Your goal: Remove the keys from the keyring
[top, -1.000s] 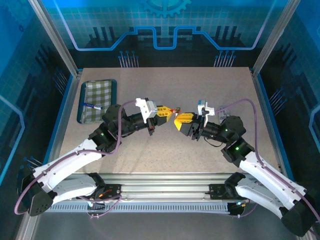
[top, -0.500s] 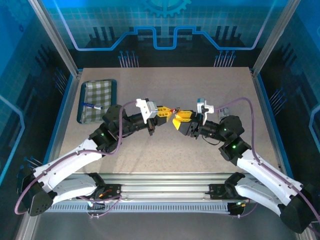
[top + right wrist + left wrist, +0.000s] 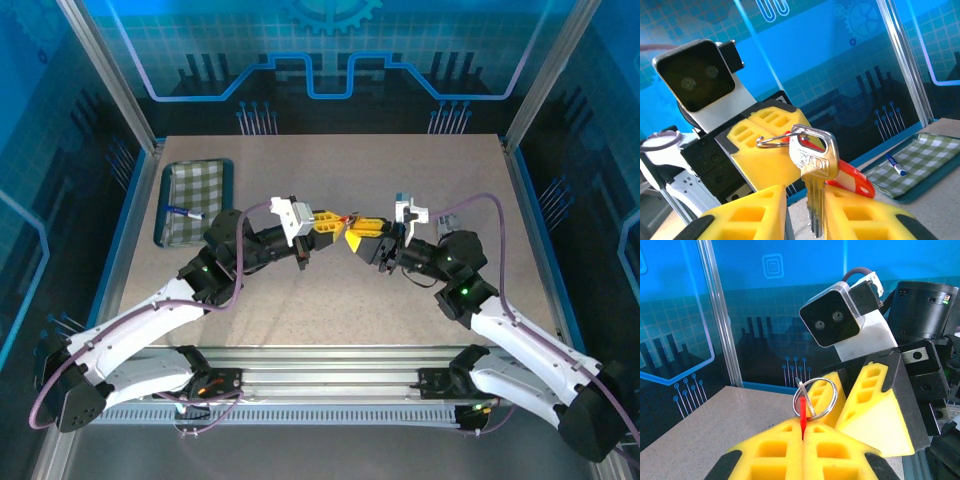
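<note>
**Tag clamped, key dangling**

Overhead, the tag is just a red speck. Left wrist view: left gripper squeezes the tag, ring above. Right wrist view: the key hangs off the ring, between the right gripper's parted fingers.

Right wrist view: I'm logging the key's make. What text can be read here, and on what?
"YADI", or close to it, stamped across the head of the key; the first letter is uncertain.
Pen in the checked tray: any marking is too small to read.
Nothing else is legible.
</note>
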